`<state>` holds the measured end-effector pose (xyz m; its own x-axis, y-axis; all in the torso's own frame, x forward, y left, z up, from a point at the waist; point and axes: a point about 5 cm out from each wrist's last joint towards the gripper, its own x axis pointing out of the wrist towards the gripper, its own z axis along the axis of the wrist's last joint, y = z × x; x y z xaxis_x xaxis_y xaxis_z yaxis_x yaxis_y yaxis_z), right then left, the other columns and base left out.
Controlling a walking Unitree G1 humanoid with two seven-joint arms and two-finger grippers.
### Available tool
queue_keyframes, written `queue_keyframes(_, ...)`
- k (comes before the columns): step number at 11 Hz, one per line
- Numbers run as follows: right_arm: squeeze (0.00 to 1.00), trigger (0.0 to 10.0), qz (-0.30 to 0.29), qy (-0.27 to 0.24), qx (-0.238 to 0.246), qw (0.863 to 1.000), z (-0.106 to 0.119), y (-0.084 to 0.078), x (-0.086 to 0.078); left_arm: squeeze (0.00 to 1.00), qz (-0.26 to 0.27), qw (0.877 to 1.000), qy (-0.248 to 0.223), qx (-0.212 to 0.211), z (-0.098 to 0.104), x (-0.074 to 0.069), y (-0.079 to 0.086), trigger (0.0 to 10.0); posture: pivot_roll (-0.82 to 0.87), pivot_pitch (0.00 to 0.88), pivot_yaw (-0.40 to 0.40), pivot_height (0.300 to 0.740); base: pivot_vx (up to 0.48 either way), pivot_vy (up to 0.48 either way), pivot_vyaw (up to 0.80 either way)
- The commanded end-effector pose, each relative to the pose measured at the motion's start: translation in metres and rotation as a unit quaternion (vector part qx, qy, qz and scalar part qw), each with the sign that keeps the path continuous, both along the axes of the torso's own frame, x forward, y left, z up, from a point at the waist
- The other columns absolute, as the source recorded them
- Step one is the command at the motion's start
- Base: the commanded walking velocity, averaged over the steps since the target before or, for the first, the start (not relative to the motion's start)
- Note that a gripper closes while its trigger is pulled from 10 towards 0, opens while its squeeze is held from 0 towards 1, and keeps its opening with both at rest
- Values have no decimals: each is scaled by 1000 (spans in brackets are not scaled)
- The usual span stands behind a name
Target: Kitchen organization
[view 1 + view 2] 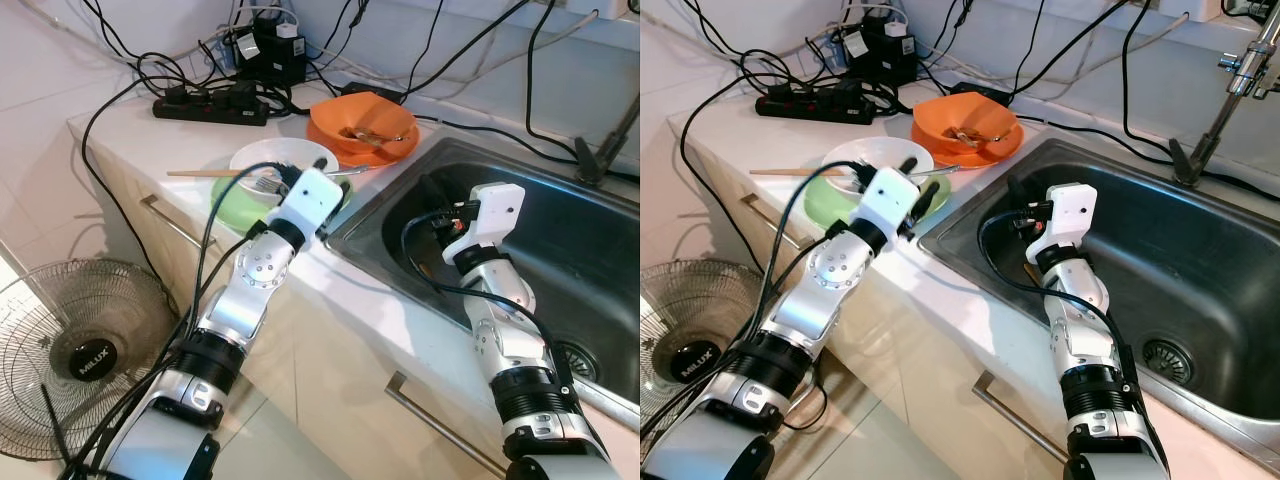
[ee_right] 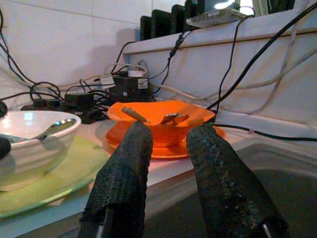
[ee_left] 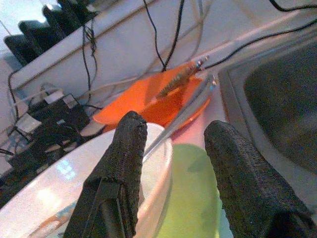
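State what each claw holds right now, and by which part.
Nothing is held. The left claw is open around the white bowl rim, not closed; the right claw is open over the sink.

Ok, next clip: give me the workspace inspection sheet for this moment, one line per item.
Surface: white countertop with a steel sink set into it.
Job's things: white bowl on a green plate, a fork resting in the bowl; orange bowl on an orange plate, utensils inside.
Clutter: wooden-handled utensil resting in the white bowl.
Grippers: left gripper open, straddling the white bowl's rim; right gripper open, over the sink, holding nothing.
Cables: power strip and black cables along the back of the counter.
Surroundings: floor fan, cabinet handles, tap.
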<state>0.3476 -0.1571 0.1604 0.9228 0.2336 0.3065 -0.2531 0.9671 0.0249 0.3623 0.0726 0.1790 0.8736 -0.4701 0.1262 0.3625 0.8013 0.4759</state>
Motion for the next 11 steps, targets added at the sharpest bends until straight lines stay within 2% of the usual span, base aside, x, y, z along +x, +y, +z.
queue_keyframes(1,0,10000,1,3,-2,1000,0,1,-1,0,-14,1000,-12,9,8,2,-6,10000,179,0,1,740,0,0,0)
queue_keyframes(6,0,10000,3,8,-1,1000,-1,5,-1,0,-14,999,-21,37,17,16,-16,10000,177,0,7,740,0,0,0)
queue_keyframes(11,0,10000,0,9,-3,1000,-2,6,-1,0,-7,998,-6,55,22,28,-21,10000,169,0,12,740,0,0,0)
